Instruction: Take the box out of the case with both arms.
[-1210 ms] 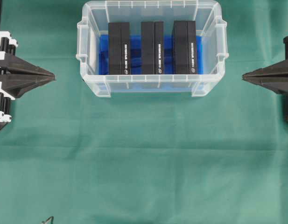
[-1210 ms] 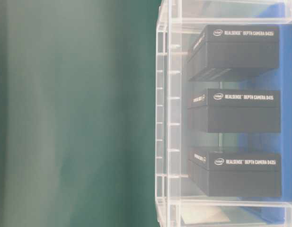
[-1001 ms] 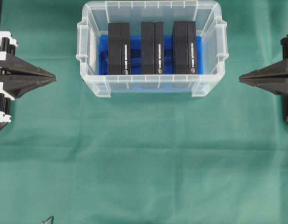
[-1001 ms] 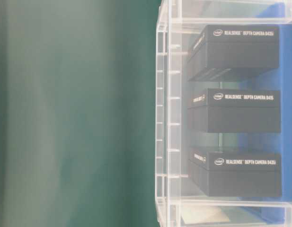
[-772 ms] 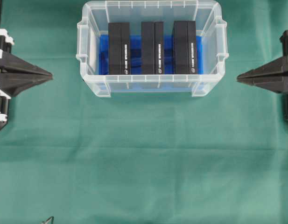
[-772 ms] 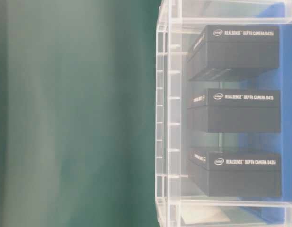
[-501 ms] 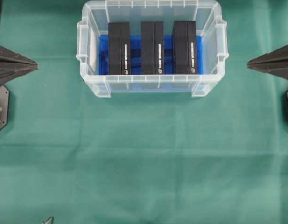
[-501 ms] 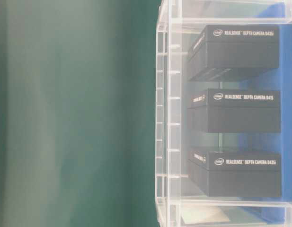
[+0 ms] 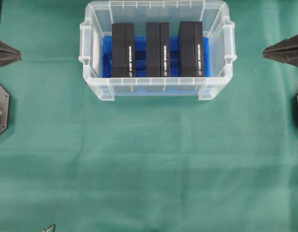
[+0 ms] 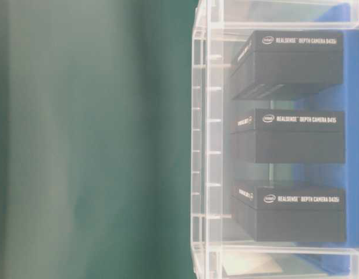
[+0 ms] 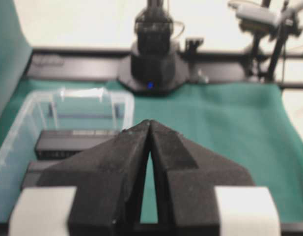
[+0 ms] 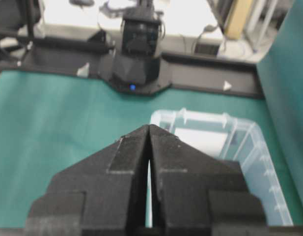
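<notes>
Overhead view: the case [image 9: 157, 50] sits at the far middle of the table [image 9: 149, 159], which is covered in green cloth. Three black boxes stand on edge inside it, side by side on the blue liner [image 9: 139, 58]: left box [image 9: 123, 50], middle box [image 9: 157, 49], right box [image 9: 191, 49]. The left gripper [image 9: 18, 54] and right gripper [image 9: 265, 52] point level toward the case from opposite edges, both well apart from it. Each gripper's tips are pressed together, holding nothing.
</notes>
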You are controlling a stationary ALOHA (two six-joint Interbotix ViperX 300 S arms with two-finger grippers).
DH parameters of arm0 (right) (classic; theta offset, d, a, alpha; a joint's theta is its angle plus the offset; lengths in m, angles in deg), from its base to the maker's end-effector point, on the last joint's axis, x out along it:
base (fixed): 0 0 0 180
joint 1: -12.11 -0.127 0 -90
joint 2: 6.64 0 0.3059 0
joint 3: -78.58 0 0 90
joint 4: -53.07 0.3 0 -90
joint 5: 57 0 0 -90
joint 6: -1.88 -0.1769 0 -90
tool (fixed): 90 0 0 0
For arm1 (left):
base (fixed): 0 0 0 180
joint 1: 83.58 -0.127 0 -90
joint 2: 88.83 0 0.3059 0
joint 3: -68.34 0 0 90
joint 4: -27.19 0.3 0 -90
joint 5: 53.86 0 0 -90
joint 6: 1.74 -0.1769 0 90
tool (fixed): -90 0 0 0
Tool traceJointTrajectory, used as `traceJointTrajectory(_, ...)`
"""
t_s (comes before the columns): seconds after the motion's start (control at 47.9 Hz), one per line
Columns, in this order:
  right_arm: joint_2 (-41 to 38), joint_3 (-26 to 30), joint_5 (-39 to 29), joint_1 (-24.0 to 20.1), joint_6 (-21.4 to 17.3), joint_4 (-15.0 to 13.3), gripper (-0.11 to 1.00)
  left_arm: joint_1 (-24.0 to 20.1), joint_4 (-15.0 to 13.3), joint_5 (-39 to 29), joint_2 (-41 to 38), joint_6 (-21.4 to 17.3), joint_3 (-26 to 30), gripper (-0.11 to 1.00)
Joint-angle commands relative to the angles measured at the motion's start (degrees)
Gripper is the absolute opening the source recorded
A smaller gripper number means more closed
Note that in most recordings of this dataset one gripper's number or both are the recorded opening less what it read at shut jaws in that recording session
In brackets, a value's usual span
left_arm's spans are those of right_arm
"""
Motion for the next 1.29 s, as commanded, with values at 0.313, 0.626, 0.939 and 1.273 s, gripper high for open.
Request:
traceJointTrajectory(0.313, -4.1, 8.3, -32.9, 0.1, -5.1, 0.2, 0.01, 0.0, 0.1, -27.2, -6.9, 1.5, 9.5, 0.01)
traceJointTrajectory(0.626, -11.4, 13.4, -63.0, 0.1, -9.8, 0.2, 0.01, 1.4, 0.1, -53.8, -14.2, 3.6, 14.3, 0.01)
traceJointTrajectory(0.939, -14.9, 14.6, -68.0, 0.1, -10.1, -0.4, 0.01, 1.5, 0.1, -58.0, -15.0, 4.4, 14.7, 0.01)
traceJointTrajectory(1.273, -15.0, 14.6, -68.0, 0.1, -28.0, -0.4, 0.01, 1.5, 0.1, -58.4, -14.9, 27.2, 14.6, 0.01)
